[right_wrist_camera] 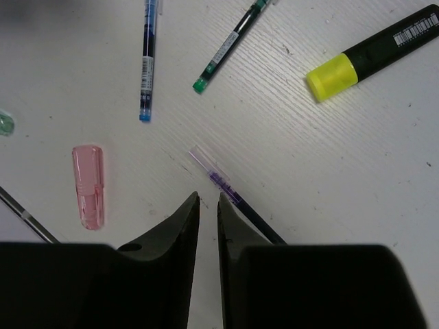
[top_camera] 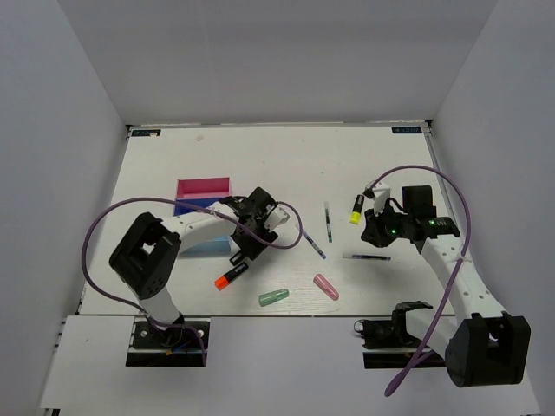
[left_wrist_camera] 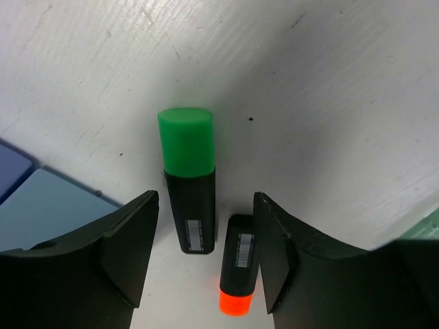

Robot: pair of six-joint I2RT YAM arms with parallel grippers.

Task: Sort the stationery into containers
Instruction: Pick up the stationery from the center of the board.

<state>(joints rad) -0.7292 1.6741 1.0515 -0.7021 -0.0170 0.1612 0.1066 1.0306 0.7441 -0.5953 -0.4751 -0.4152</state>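
The three-bin organizer stands at the left: magenta bin [top_camera: 204, 188], dark blue bin [top_camera: 192, 208], light blue bin [top_camera: 204, 245]. My left gripper [top_camera: 247, 240] is open just right of it, low over the table. In the left wrist view its fingers [left_wrist_camera: 130, 253] straddle a green-capped black marker [left_wrist_camera: 188, 178] and an orange-capped marker [left_wrist_camera: 240, 274], gripping neither. The orange marker [top_camera: 231, 276] shows in the top view. My right gripper [top_camera: 375, 230] is shut and empty, its tips [right_wrist_camera: 208, 202] near a thin purple pen [right_wrist_camera: 233, 195]. A yellow-capped marker [right_wrist_camera: 370, 58] lies beyond.
A pink capsule [top_camera: 326, 286] and a green capsule [top_camera: 273, 296] lie near the front edge. Two thin pens [top_camera: 328, 221] [top_camera: 312, 240] lie mid-table; they appear in the right wrist view as a green-tipped pen [right_wrist_camera: 230, 44] and a blue pen [right_wrist_camera: 147, 58]. The light blue bin's corner [left_wrist_camera: 48, 205] is beside my left finger.
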